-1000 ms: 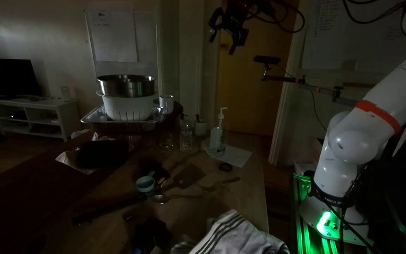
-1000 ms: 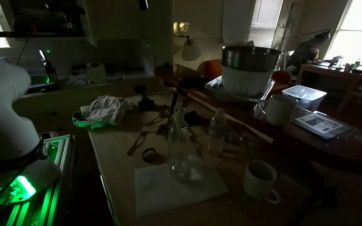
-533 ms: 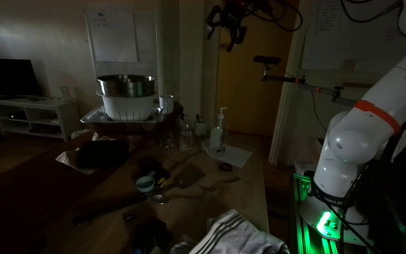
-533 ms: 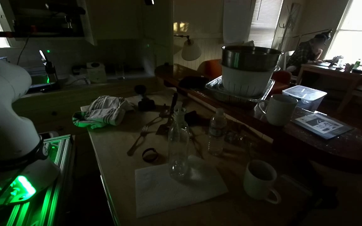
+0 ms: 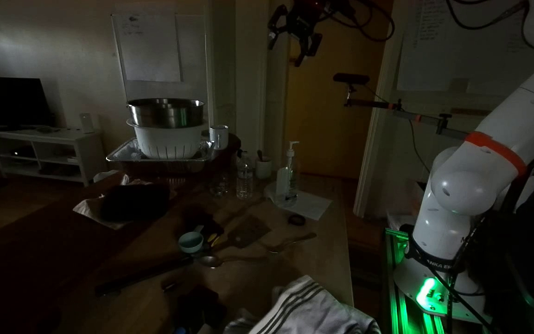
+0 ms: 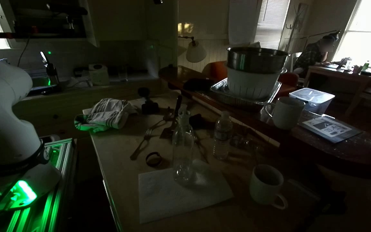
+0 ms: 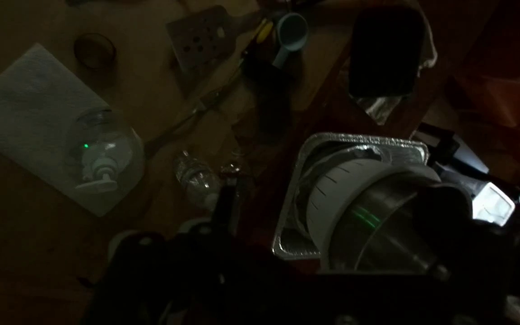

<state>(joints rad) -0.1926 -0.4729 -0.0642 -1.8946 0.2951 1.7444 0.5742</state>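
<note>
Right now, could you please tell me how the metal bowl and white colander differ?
The metal bowl is shiny and silvery; the white colander is paler and duller. The metal bowl's wall looks plain, while the white colander's is slotted. The metal bowl sits on top; the white colander is beneath it, in the foil tray. Both are round and upright.

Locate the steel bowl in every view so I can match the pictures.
In an exterior view: steel bowl, left of centre, upper half.
In an exterior view: steel bowl, right of centre, upper third.
Wrist view: steel bowl, lower right, partly hidden.
Shared landmark: foil tray under its stack.
</note>
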